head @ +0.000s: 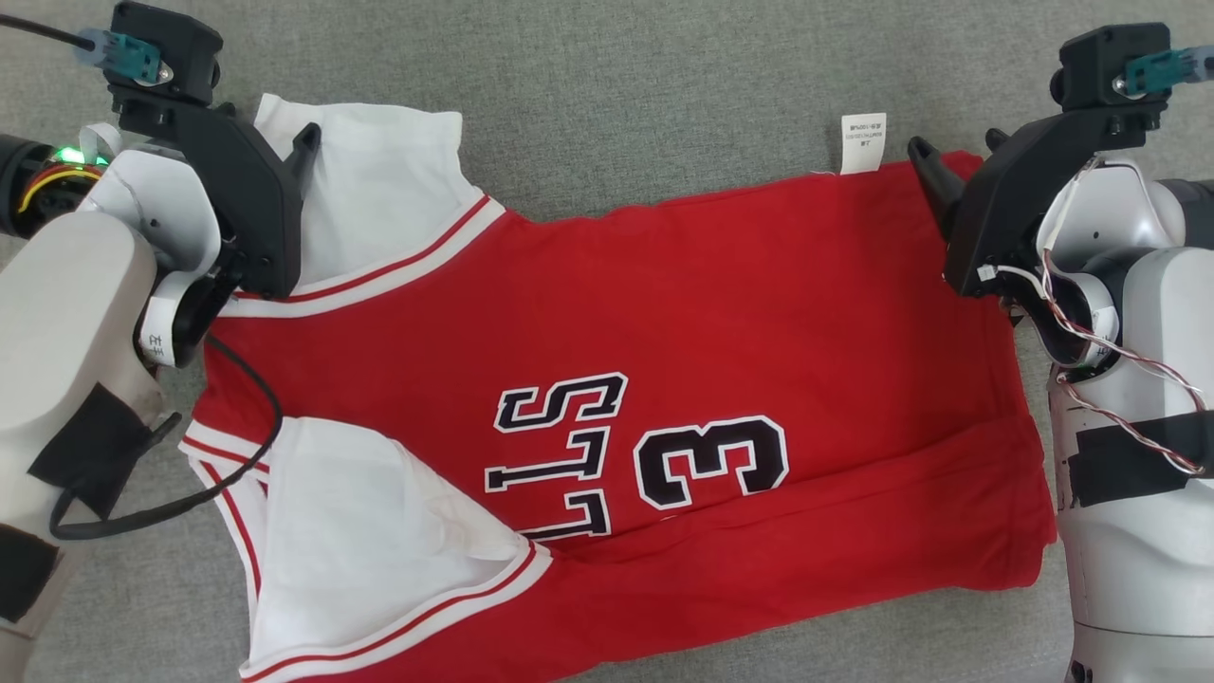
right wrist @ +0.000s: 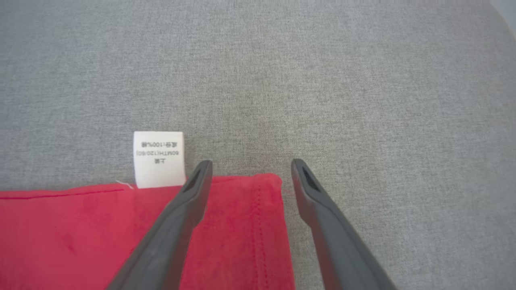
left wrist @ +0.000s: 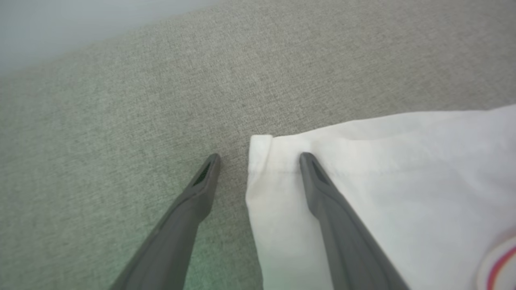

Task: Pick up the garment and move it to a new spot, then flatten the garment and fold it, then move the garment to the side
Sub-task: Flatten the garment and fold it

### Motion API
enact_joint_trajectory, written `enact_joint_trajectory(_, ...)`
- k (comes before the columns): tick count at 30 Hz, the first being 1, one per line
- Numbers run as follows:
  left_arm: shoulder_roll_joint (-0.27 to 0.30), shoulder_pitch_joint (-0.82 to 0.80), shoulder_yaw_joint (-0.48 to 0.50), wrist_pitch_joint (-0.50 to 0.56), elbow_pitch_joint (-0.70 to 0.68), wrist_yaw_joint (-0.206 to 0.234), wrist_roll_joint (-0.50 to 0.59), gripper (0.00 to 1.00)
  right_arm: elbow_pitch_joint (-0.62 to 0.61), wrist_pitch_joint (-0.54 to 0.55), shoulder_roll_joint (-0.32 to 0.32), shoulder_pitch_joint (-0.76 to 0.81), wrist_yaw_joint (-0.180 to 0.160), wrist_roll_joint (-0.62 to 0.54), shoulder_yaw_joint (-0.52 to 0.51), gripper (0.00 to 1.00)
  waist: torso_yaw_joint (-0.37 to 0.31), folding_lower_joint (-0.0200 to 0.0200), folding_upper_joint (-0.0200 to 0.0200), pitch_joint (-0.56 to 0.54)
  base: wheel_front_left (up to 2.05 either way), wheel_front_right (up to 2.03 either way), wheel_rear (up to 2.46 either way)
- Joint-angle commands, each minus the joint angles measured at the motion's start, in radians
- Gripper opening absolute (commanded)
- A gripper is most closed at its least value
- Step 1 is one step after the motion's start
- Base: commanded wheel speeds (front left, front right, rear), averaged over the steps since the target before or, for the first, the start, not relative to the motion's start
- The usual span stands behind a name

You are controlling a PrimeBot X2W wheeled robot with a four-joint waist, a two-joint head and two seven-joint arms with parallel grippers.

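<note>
Here, the left gripper, jaws apart, straddles the far corner of the white sleeve; the right gripper, likewise apart, straddles a red hem corner. The garment lies partly folded, its near side turned over the front, on the grey surface. Folding has begun; the move aside appears not yet done.

A grey cloth-covered bench carries a red jersey with white sleeves, partly folded, its white label on the cloth.
</note>
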Motion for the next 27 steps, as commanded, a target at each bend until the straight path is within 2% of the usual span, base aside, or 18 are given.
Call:
enact_joint_trajectory(1,0.011,0.015,-0.008,0.026,0.023,0.015,0.001,0.85,0.006,-0.004,-0.003,-0.009,0.0,0.008,0.01,1.0,-0.004,0.0,-0.0001,-0.001,0.0,0.0,0.0)
enact_joint_trajectory(2,0.015,0.014,-0.01,0.035,0.023,0.018,0.001,0.48,0.01,-0.007,-0.003,-0.013,0.0,0.01,0.015,1.0,-0.006,0.0,-0.0001,-0.002,0.0,0.0,0.0)
enact_joint_trajectory(3,0.017,0.015,-0.01,0.038,0.021,0.022,0.0,0.31,0.015,-0.009,-0.002,-0.016,0.0,0.01,0.021,1.0,-0.008,0.0,-0.0001,-0.002,0.0,0.0,0.0)
enact_joint_trajectory(4,0.018,0.015,-0.008,0.039,0.017,0.024,-0.001,0.0,0.018,-0.008,-0.004,-0.018,0.0,0.012,0.028,1.0,-0.01,0.0,-0.0001,-0.003,0.0,0.0,0.0)
enact_joint_trajectory(14,0.025,0.024,0.017,0.05,-0.025,0.015,-0.053,0.0,0.043,0.024,-0.036,-0.028,0.0,0.015,0.082,1.0,-0.023,0.0,-0.0001,0.013,0.0,0.0,0.0)
enact_joint_trajectory(20,0.032,0.011,0.02,0.061,-0.061,0.019,-0.062,0.0,0.063,0.04,-0.048,-0.039,0.0,-0.006,0.073,1.0,-0.019,0.0,-0.0001,0.023,0.0,0.0,0.0)
enact_joint_trajectory(25,0.038,0.005,0.021,0.069,-0.085,0.025,-0.06,0.0,0.095,0.079,-0.062,-0.049,0.0,0.013,0.109,1.0,-0.016,0.0,-0.0001,0.033,0.0,0.0,0.0)
enact_joint_trajectory(27,0.038,0.003,0.02,0.072,-0.094,0.027,-0.062,0.0,0.105,0.098,-0.07,-0.051,0.0,0.027,0.126,0.87,-0.015,0.0,-0.0001,0.037,0.0,0.0,0.0)
